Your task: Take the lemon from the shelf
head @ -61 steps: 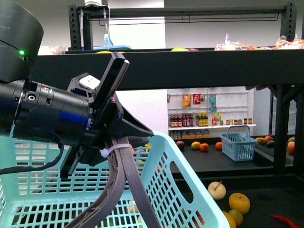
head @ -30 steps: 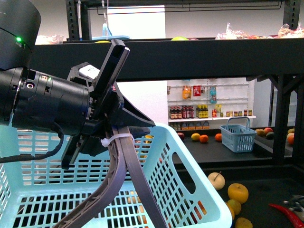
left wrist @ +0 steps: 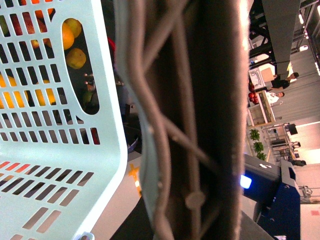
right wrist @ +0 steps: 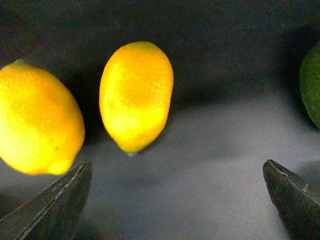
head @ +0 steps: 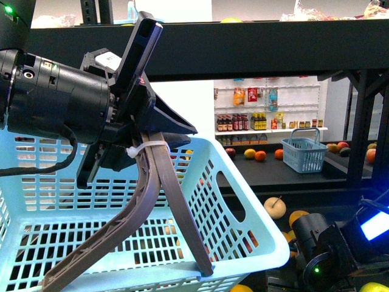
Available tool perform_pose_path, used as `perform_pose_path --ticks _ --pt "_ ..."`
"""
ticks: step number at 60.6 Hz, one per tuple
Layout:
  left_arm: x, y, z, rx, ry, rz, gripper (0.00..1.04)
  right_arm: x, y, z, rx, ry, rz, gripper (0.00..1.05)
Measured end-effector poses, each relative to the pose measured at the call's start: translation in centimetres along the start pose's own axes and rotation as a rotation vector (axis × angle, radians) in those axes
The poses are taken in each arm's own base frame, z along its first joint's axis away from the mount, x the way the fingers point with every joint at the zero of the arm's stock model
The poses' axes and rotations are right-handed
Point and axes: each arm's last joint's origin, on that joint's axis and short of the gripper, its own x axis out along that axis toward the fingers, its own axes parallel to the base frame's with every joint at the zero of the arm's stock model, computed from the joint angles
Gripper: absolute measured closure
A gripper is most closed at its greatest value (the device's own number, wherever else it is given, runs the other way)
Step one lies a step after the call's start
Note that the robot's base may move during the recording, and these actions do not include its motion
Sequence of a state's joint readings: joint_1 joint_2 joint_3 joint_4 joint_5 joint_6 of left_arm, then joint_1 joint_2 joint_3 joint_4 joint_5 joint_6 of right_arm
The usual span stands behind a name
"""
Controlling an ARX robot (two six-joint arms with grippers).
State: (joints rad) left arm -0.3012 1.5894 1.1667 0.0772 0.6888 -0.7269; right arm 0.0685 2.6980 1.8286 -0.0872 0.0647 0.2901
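Turquoise plastic lattice basket (head: 261, 228) hangs nearest to you, by its grey-brown handle (head: 164, 188), from the black left gripper (head: 152, 91). A white cable tie (head: 143, 148) binds the handle there, probably so the basket is ready to receive the fruit. You cannot tell whether the jaws really clamp it.

Lower down, the right gripper (right wrist: 177, 165) hovers over the dark deck (right wrist: 225, 125) of the black metal-framed shelf (head: 243, 58). Its two fingers (right wrist: 55, 205) are wide apart, with nothing between them.

The smooth yellow oval lemon (right wrist: 136, 95) lies on the deck just beyond this gap, nearer to one finger. A second yellow lemon (right wrist: 37, 117) lies just beside it, not touching, so you should centre on one before closing. A green fruit (right wrist: 312, 85) sits well apart from both.

Far behind stand a small blue basket (head: 306, 159) and white wall shelves (head: 267, 131) of bottles.
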Motion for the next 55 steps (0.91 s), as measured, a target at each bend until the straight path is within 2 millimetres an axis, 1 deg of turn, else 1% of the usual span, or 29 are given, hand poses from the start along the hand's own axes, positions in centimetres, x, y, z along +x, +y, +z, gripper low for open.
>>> perform_pose_path --ticks 8,14,24,34,42,55 --pt "0.0 0.0 0.0 0.0 0.0 0.0 0.93 1.6 0.5 0.8 0.035 0.005 -0.003 0.02" --pt "0.0 0.0 0.0 0.0 0.0 0.0 0.93 2.4 0.8 1.1 0.048 0.001 -0.002 0.02" --pt "0.0 0.0 0.0 0.0 0.0 0.0 0.93 4.1 2.0 1.8 0.069 -0.009 0.004 0.02" --pt "0.0 0.0 0.0 0.0 0.0 0.0 0.93 5.2 2.7 2.3 0.071 -0.013 0.003 0.02" --pt "0.0 0.0 0.0 0.0 0.0 0.0 0.93 6.1 2.9 2.4 0.072 -0.002 -0.005 0.02" --pt "0.0 0.0 0.0 0.0 0.0 0.0 0.93 7.7 2.7 1.5 0.082 0.015 -0.011 0.03"
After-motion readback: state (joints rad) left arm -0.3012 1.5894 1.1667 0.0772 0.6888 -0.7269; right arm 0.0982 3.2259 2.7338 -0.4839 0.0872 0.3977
